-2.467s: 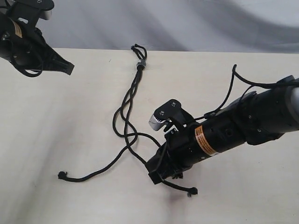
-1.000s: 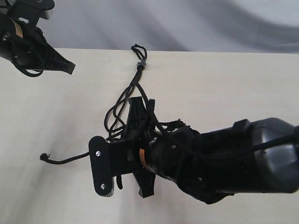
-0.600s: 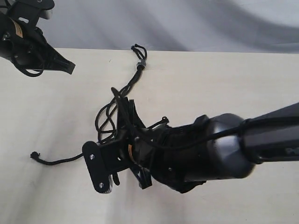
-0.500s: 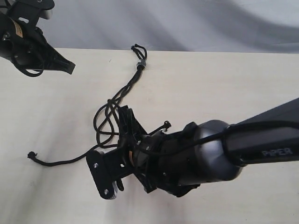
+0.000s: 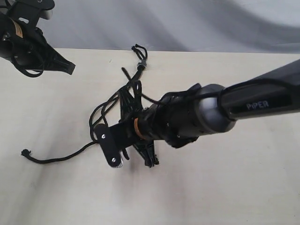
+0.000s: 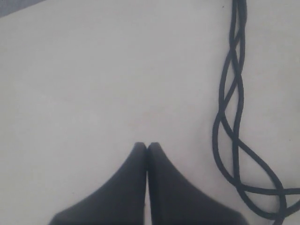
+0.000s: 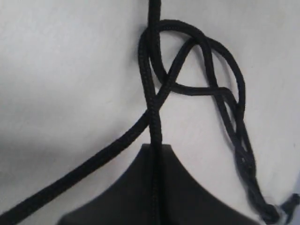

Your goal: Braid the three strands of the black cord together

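Where the exterior view shows the table [image 5: 225,187], the black cord [image 5: 140,64] runs from its knot near the far edge to beneath the right arm [image 5: 197,115]. Left wrist view: the left gripper [image 6: 146,146] is clenched, empty, beside the strands [image 6: 236,136]. Right wrist view: the right gripper [image 7: 154,147] grasps one strand [image 7: 153,115]

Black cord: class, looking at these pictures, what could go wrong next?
1. The right gripper is shut on one strand; pulling may tighten the loose loops into a tangle.
2. The left gripper is shut, apart from the cord, so the knot is unanchored and could slide.
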`<state>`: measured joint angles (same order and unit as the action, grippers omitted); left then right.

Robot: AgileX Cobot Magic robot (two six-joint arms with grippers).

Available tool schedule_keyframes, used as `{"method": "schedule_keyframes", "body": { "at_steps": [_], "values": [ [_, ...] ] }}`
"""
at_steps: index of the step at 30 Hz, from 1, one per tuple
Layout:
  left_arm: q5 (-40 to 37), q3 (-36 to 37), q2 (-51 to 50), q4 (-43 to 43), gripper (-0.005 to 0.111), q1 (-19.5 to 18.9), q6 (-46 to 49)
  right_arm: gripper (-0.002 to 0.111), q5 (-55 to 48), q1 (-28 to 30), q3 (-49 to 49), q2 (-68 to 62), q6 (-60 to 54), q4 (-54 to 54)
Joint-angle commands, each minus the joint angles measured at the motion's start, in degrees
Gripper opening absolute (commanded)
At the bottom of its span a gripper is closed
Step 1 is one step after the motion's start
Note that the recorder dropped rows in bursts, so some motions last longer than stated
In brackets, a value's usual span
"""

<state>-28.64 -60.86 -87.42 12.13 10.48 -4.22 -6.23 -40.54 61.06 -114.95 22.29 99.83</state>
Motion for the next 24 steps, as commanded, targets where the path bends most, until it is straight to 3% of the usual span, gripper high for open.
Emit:
{"method": "schedule_keyframes", "body": {
  "at_steps": [1, 6, 11, 15, 19, 24],
  "values": [
    [0.2, 0.4, 0.2, -0.4, 0.0, -0.1, -0.2, 0.0, 9.9, 5.8, 3.2, -2.8, -0.5, -5.2],
    [0.2, 0.4, 0.2, -0.4, 0.0, -0.1, -0.2, 0.0, 13.9, 8.6, 4.2, -5.0, -0.1, -7.5],
    [0.2, 0.4, 0.2, -0.4, 0.0, -0.1, -0.2, 0.0, 15.4, 8.6, 4.1, -5.7, 8.8, -6.9],
    [0.2, 0.4, 0.2, -0.4, 0.0, -0.1, -0.1, 0.0, 25.9, 8.6, 3.6, -5.2, 19.5, 0.1],
    [0.2, 0.4, 0.2, -0.4, 0.0, -0.1, -0.1, 0.0, 37.1, 8.7, 3.4, -5.1, 27.8, 0.1],
    [0.0, 0.4, 0.2, -0.4, 0.0, -0.1, -0.1, 0.0, 40.7, 8.7, 3.4, -5.1, 32.6, 0.1]
  ]
}}
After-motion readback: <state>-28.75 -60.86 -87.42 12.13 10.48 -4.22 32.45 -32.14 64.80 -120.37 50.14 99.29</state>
